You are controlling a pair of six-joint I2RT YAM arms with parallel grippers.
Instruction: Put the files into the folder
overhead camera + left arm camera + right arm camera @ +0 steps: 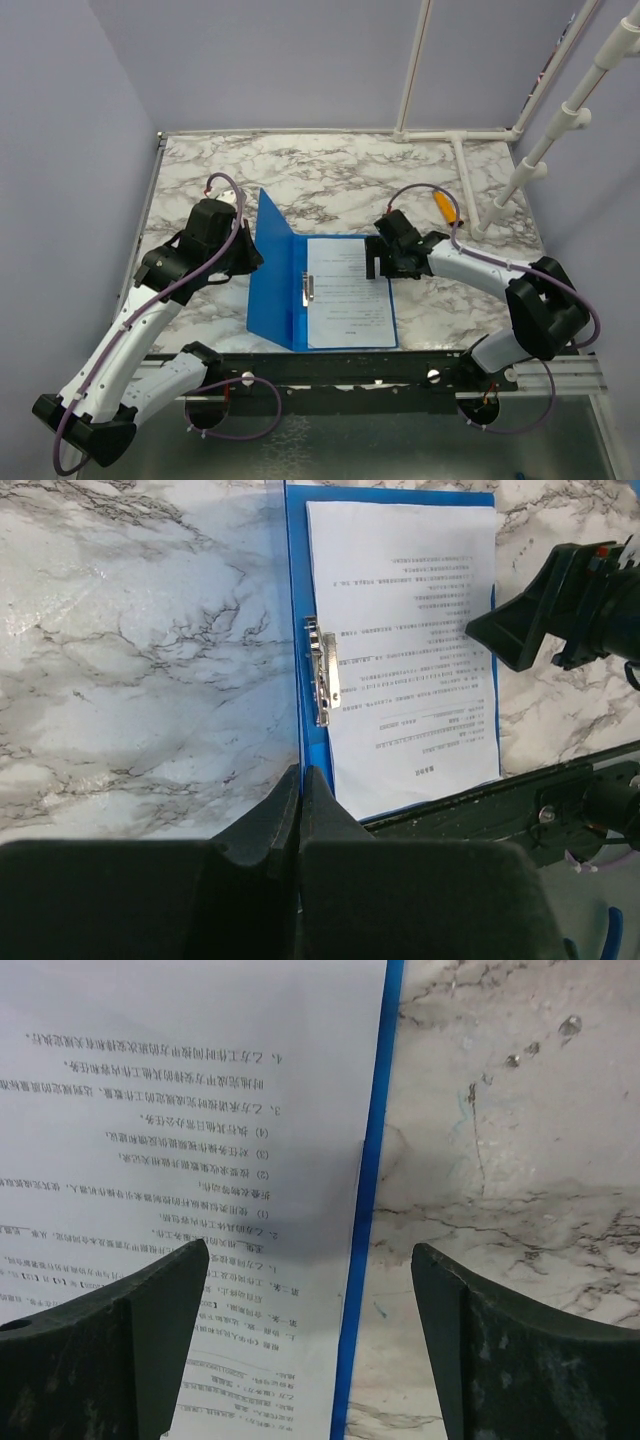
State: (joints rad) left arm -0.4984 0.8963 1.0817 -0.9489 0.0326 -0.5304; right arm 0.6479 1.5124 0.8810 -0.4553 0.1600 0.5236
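Note:
The blue folder (270, 275) lies open on the marble table, its left cover tilted up. The files (346, 295), white printed sheets, lie flat on its right half beside the metal clip (308, 288). My left gripper (247, 255) is shut on the raised cover's edge; in the left wrist view its jaws (300, 780) meet on the thin blue folder edge (297, 680), with the files (410, 630) and clip (325, 670) beyond. My right gripper (378, 258) is open above the folder's right edge. In the right wrist view it (310, 1252) straddles the files (200, 1090) and the blue folder edge (375, 1160).
An orange object (446, 208) lies at the back right near a white pipe frame (468, 180). A black rail (350, 365) runs along the table's near edge. Purple walls close in the left and back sides.

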